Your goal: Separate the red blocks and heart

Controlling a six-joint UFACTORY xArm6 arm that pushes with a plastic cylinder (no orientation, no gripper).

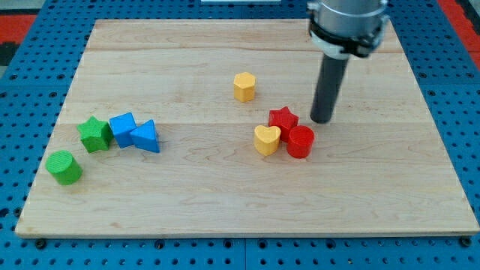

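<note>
arm housing [349, 22]: being cut off by the frame's top edge, upper right
red star [283, 118]: lower part being hidden behind yellow heart [266, 139] and red cylinder [300, 141]
table [225, 202]: lying fully in frame

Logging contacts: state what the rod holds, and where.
Nothing is held. My tip stands free, just right of the red star block, behind and to the right of the red cylinder block.

Nothing to read here, honestly. No letters, numbers, logos or stickers anywhere: the coloured blocks are blank, the wooden tabletop [225, 210] is plain grain, and the dark rod carries no markings I can make out.
</note>
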